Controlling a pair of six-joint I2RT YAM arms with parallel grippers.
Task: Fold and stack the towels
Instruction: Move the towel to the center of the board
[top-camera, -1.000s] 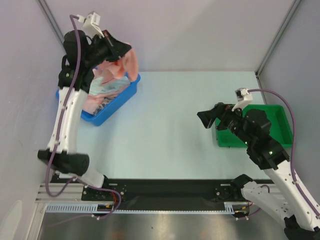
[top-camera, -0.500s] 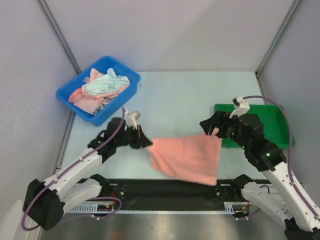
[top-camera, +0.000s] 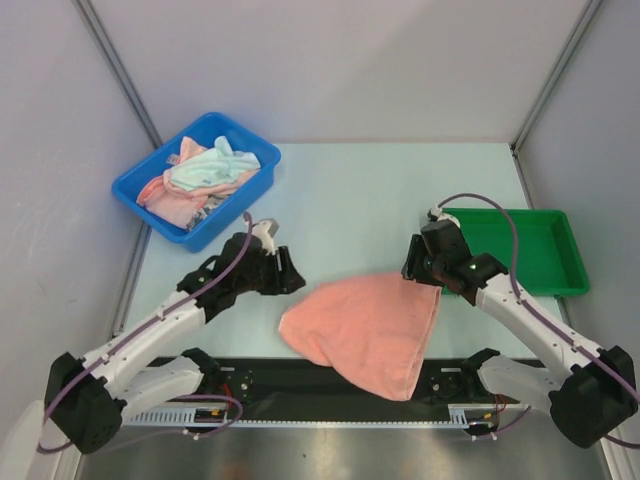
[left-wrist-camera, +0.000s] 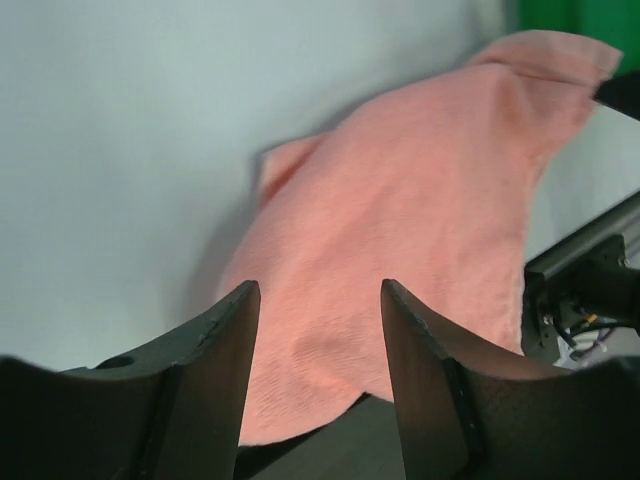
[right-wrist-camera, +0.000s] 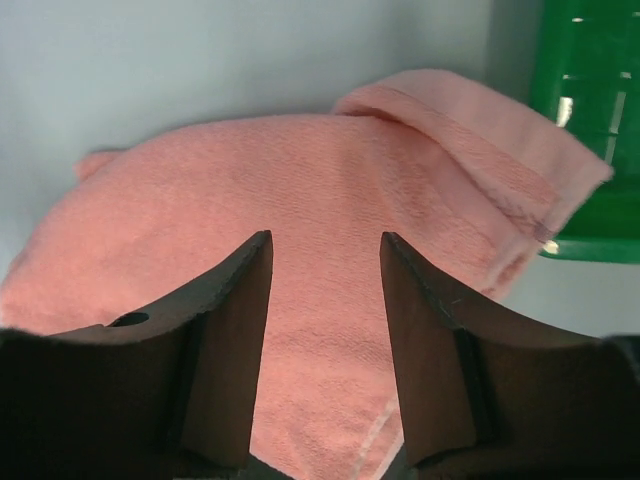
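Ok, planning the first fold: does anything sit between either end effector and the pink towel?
Nothing visible. The pink towel lies uncovered, open left end effector beside its left edge, open right end effector at its far corner.

A robotics lab cell. Grey panel walls (top-camera: 350, 70) enclose a pale desk (top-camera: 350, 200), with an aluminium rail (top-camera: 330, 424) along its near edge.

No text, label or number seems readable on anything in these views.
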